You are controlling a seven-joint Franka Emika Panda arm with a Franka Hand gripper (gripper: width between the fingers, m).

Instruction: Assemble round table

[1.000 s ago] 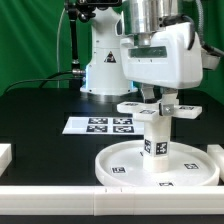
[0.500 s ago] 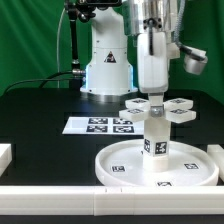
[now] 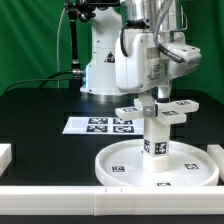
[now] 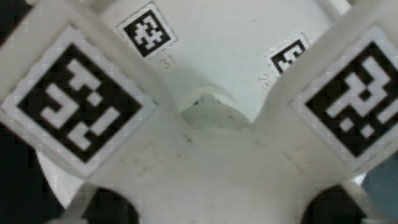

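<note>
The large round disc (image 3: 115, 165) lies flat on the black table at the front. The short thick leg (image 3: 155, 135) stands upright on its middle. The four-armed cross base (image 3: 172, 108) sits on top of the leg, its tagged arms spread level. My gripper (image 3: 150, 98) comes straight down from above and is shut on the hub of the cross base. In the wrist view the cross base (image 4: 196, 100) fills the picture, with two tagged arms spreading away. My dark fingertips (image 4: 103, 208) press on its hub from both sides, and my gripper (image 4: 222, 208) is centred on it.
The marker board (image 3: 98, 125) lies flat behind the disc. White border rails run along the front (image 3: 60, 195) and stand at the exterior view's left (image 3: 5, 153) and right (image 3: 215, 152). The arm's white base (image 3: 105, 70) stands at the back.
My wrist has turned about its vertical axis, and the cross base has turned with it on top of the leg. The leg and the disc have stayed in place.
</note>
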